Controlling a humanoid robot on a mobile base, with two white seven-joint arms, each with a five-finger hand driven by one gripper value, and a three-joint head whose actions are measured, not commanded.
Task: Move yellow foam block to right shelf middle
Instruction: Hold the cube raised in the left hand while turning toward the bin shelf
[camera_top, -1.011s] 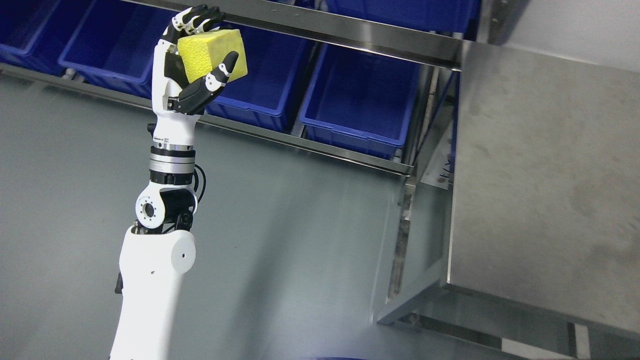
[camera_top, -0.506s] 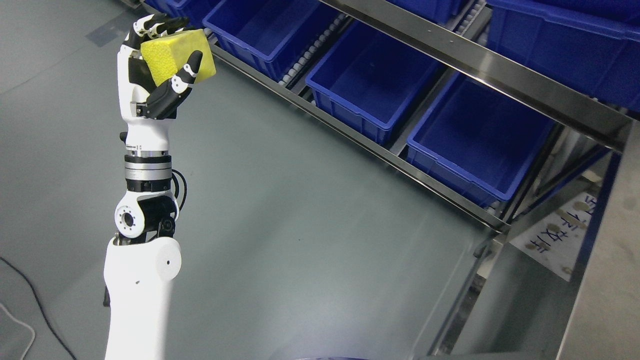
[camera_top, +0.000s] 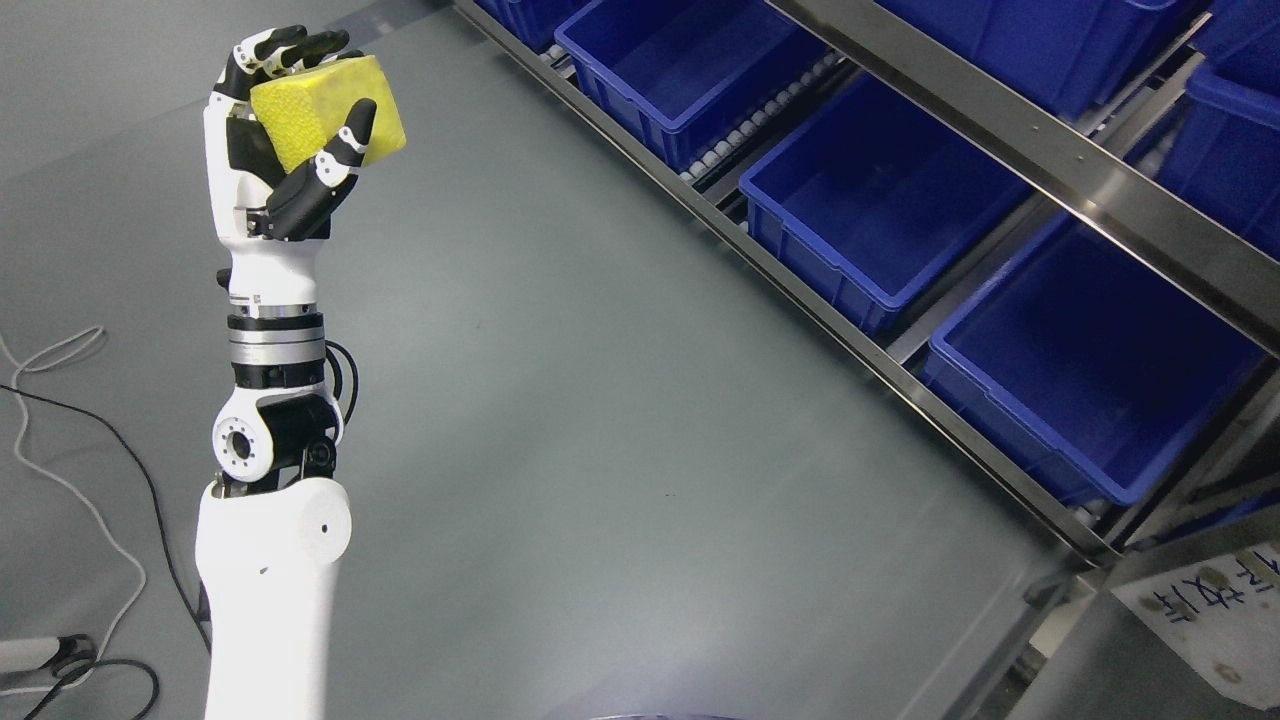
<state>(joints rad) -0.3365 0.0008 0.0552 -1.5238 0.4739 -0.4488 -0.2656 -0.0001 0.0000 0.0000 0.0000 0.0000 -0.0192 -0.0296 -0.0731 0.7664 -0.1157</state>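
Yellow foam block (camera_top: 325, 110) gripped high in the left hand (camera_top: 280, 150), over bare floor.

Head view: the left arm (camera_top: 270, 520) rises from the lower left edge and stands nearly upright, its hand raised near the upper left corner. Four fingers (camera_top: 290, 45) curl over the block's top edge and the thumb (camera_top: 335, 165) presses against its front face, so the block sits clamped against the palm, tilted slightly. Grey floor (camera_top: 600, 400) lies beneath it. Well apart to the right, a metal shelf rack (camera_top: 1000, 130) runs diagonally, holding blue bins (camera_top: 880, 200) on its lower level. Cables (camera_top: 70, 440) trail across the floor at the left edge.
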